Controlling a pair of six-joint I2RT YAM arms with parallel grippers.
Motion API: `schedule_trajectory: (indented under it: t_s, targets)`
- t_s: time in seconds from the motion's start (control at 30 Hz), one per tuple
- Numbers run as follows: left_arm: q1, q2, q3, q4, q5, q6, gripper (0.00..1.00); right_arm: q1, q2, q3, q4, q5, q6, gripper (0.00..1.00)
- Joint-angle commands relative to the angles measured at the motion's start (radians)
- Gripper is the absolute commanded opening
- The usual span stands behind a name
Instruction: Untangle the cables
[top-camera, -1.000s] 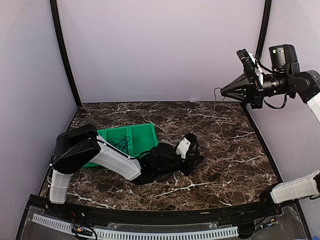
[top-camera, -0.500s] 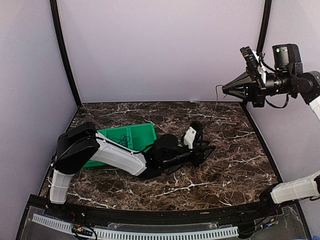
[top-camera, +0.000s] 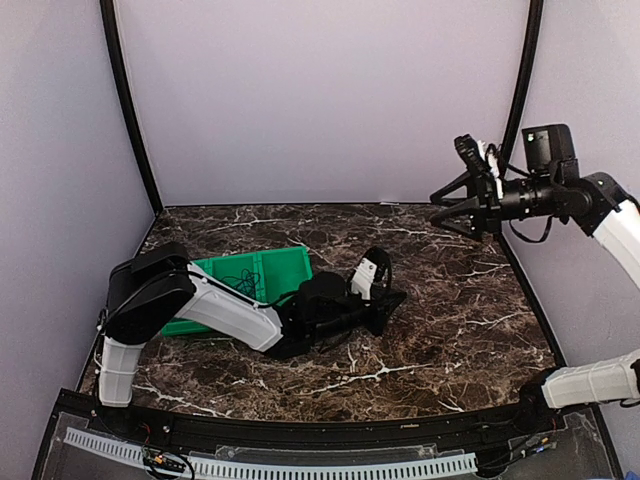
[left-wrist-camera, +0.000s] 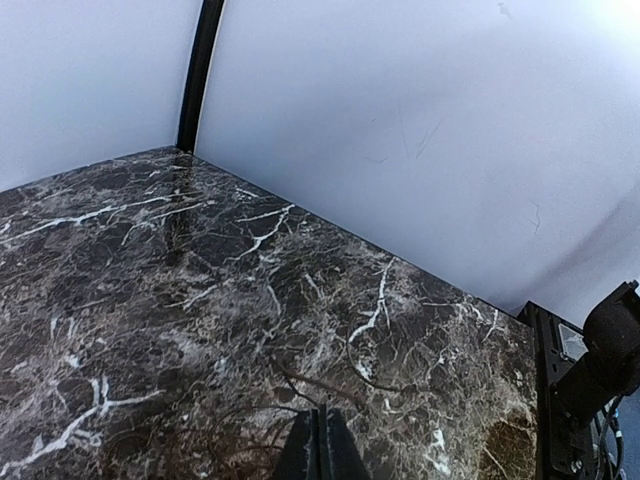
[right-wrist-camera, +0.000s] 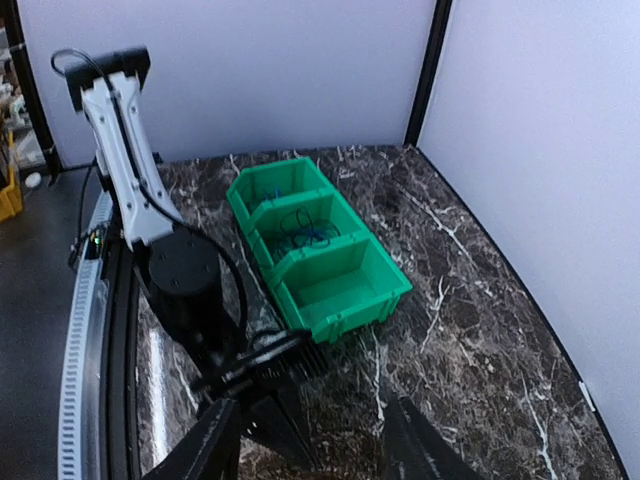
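Observation:
My left gripper (top-camera: 398, 297) lies low over the marble table, right of the green bin (top-camera: 285, 268). In the left wrist view its fingers (left-wrist-camera: 322, 452) are pressed shut, and a strand of the thin black cable (left-wrist-camera: 330, 385) runs along the table into their tips. The blue cable (right-wrist-camera: 305, 230) sits bunched in the bin's middle compartment, also seen as dark loops (top-camera: 240, 283) from above. My right gripper (top-camera: 438, 208) hangs high near the back right corner. It is open (right-wrist-camera: 315, 450) and nothing is between its fingers.
The green three-compartment bin (right-wrist-camera: 340, 300) stands left of centre; its near compartment holds nothing. My left arm (right-wrist-camera: 185, 275) stretches across the table beside it. Lilac walls and black corner posts (top-camera: 520, 90) close in the table.
My right gripper opened and dropped lower and leftward; the thin strand hanging from it is gone. My left gripper rose slightly and shut.

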Motion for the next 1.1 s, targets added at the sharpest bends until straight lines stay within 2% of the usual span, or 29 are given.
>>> schedule_trajectory:
  t_s: [0.0,0.1,0.23,0.37,0.53,0.63,0.77,0.97,1.07]
  targets:
    - [0.000,-0.158,-0.098,0.068,-0.081,-0.038,0.00,-0.006,0.010,-0.218,0.165,0.160,-0.007,0.57]
    - [0.000,-0.232,-0.158,0.094,-0.126,-0.066,0.00,-0.006,0.028,-0.356,0.244,0.205,-0.020,0.65]
    - [0.000,-0.285,-0.205,0.063,-0.156,-0.098,0.00,-0.006,0.066,-0.437,0.284,0.281,-0.021,0.65]
    - [0.000,-0.303,-0.239,0.022,-0.139,-0.129,0.00,-0.006,0.110,-0.450,0.233,0.421,-0.060,0.65]
    - [-0.008,-0.310,-0.244,-0.055,-0.096,-0.146,0.14,-0.019,0.148,-0.495,0.140,0.589,-0.162,0.71]
    - [-0.020,-0.310,-0.236,-0.076,-0.093,-0.134,0.24,-0.027,0.204,-0.508,0.098,0.612,-0.174,0.71]
    - [-0.035,-0.301,-0.213,-0.110,-0.095,-0.123,0.31,-0.027,0.279,-0.527,0.100,0.653,-0.160,0.71]
    - [-0.044,-0.299,-0.210,-0.125,-0.090,-0.127,0.32,-0.026,0.372,-0.549,0.107,0.647,-0.166,0.73]
    - [-0.047,-0.298,-0.211,-0.123,-0.093,-0.130,0.32,-0.026,0.402,-0.562,0.140,0.646,-0.166,0.70]
